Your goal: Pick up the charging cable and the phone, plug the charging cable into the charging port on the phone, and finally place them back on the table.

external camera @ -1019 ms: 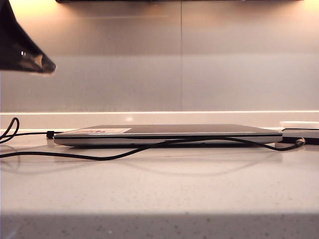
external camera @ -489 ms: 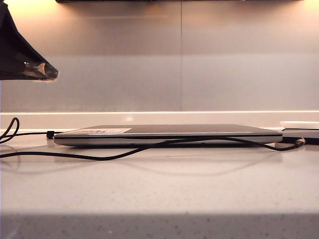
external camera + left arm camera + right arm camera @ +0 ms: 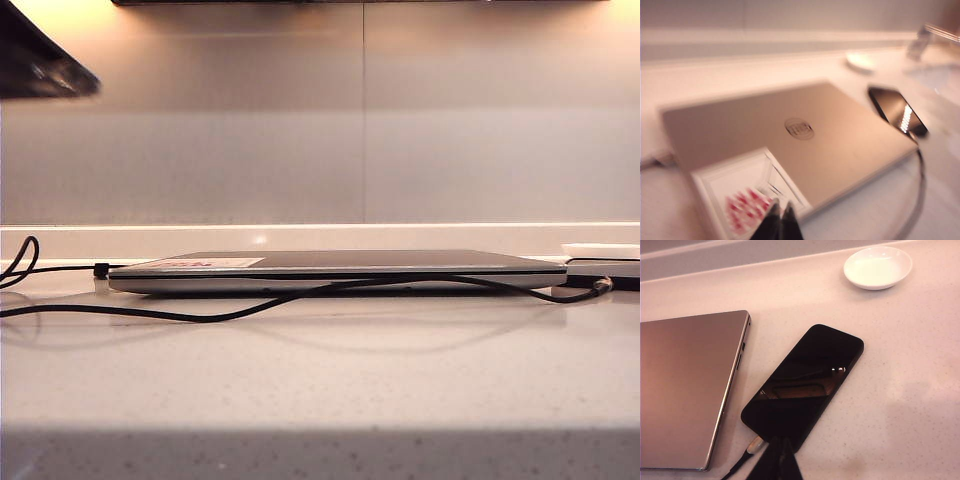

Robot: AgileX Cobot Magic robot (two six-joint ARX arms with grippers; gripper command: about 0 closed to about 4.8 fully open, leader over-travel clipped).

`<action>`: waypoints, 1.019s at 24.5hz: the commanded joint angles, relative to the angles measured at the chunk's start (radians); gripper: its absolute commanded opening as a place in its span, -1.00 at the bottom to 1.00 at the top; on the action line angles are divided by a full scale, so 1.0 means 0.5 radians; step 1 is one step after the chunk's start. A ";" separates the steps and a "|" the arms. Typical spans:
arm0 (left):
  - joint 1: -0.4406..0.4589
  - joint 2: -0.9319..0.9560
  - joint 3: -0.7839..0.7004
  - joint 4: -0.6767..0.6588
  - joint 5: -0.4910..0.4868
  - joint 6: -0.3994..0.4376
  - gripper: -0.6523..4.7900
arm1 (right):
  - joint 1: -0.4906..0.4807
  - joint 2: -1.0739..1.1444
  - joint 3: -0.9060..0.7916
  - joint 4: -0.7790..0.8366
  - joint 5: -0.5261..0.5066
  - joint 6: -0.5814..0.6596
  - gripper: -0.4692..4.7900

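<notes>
Black cord first: the charging cable (image 3: pixel 200 316) lies loose on the table (image 3: pixel 320 390), running from the far left, along the front of the silver laptop (image 3: pixel 330 268), to the right. Its plug tip (image 3: pixel 755 444) sits at the bottom edge of the phone (image 3: pixel 802 386); we cannot tell if it is pushed in or only touching. The phone lies flat on the table just right of the laptop, screen up, so we judge the plug has a straight way into the port. A small white dish (image 3: pixel 878 267) sits farther back, out of the way.

Our left gripper (image 3: pixel 780 220) hangs up high on the left, over the laptop corner with the red and white sticker (image 3: pixel 747 200). Its fingers are almost closed, and we can see nothing between them. Our right gripper (image 3: pixel 777 457) hovers over the near end of the phone, right by the plug, fingers together and empty. We think both must open before we can pick anything up
</notes>
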 commanded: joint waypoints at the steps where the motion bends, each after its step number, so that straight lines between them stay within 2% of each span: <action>1: 0.205 -0.176 -0.042 -0.002 -0.002 0.037 -0.78 | 0.002 -0.005 0.012 0.028 -0.003 -0.005 -0.82; 2: 0.347 -0.288 -0.082 -0.010 -0.002 0.036 -0.78 | 0.002 -0.005 0.012 0.028 -0.004 -0.005 -0.82; 6: 0.677 -0.539 -0.184 -0.010 -0.002 0.037 -0.78 | 0.002 -0.005 0.012 0.028 -0.003 -0.005 -0.82; 13: 1.106 -0.890 -0.366 -0.035 -0.002 0.039 -0.78 | 0.002 -0.004 0.012 0.028 -0.003 -0.005 -0.82; 19: 1.132 -0.927 -0.451 -0.050 -0.002 0.136 -0.78 | 0.002 -0.004 0.012 0.029 -0.003 -0.005 -0.82; 25: 1.129 -0.927 -0.523 -0.038 -0.002 0.150 -0.78 | 0.002 -0.004 0.012 0.029 -0.003 -0.005 -0.82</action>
